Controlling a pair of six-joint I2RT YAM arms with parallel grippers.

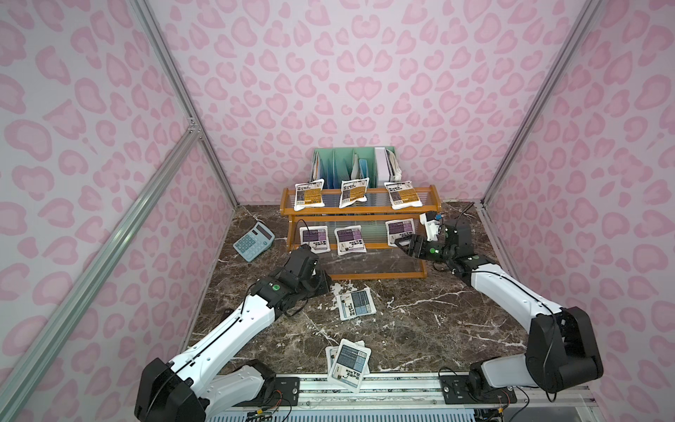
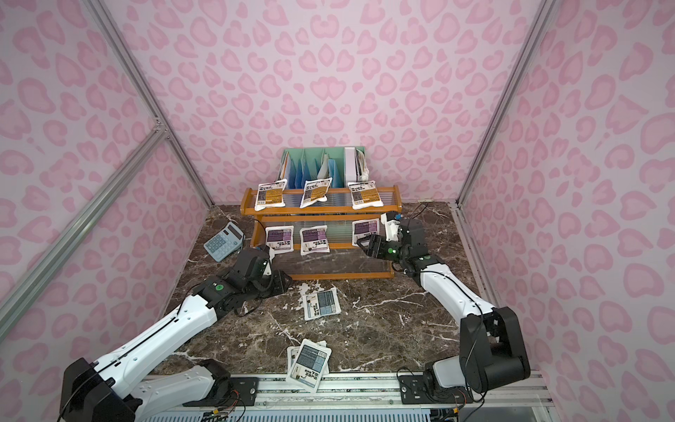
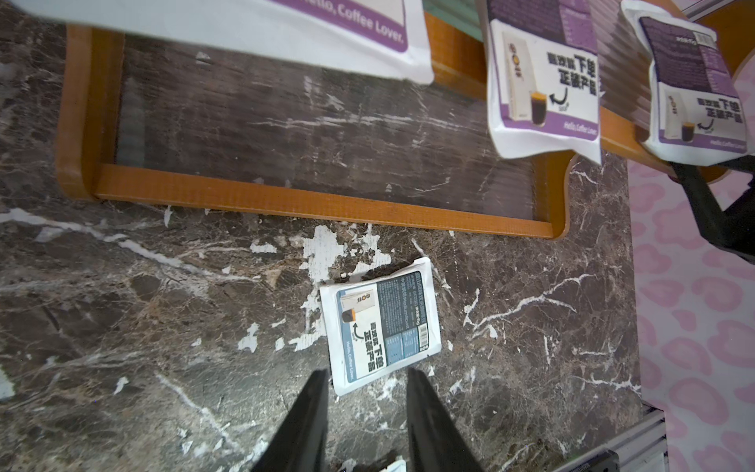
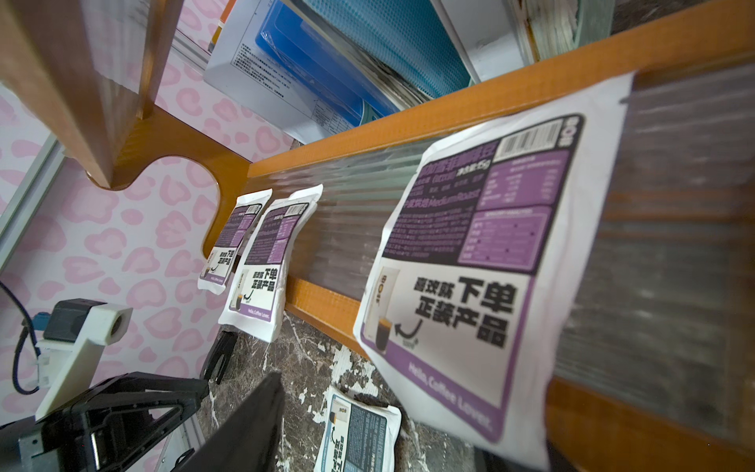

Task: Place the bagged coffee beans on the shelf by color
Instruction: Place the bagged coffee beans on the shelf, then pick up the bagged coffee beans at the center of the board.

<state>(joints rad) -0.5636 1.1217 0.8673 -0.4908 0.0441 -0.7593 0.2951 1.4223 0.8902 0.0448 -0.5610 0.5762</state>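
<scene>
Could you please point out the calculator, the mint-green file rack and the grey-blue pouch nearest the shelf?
calculator (image 1: 252, 244): in a top view, on its keypad.
mint-green file rack (image 1: 341, 162): in a top view, on a divider.
grey-blue pouch (image 3: 382, 327): left wrist view, label's middle.

Nine pouches (image 1: 355, 303), one shelf (image 1: 380, 274), one calculator (image 1: 254, 241)

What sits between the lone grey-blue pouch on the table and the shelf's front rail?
Only bare marble tabletop with white chipped patches; nothing else lies between the grey-blue pouch and the shelf. The left wrist view shows it plainly.
</scene>
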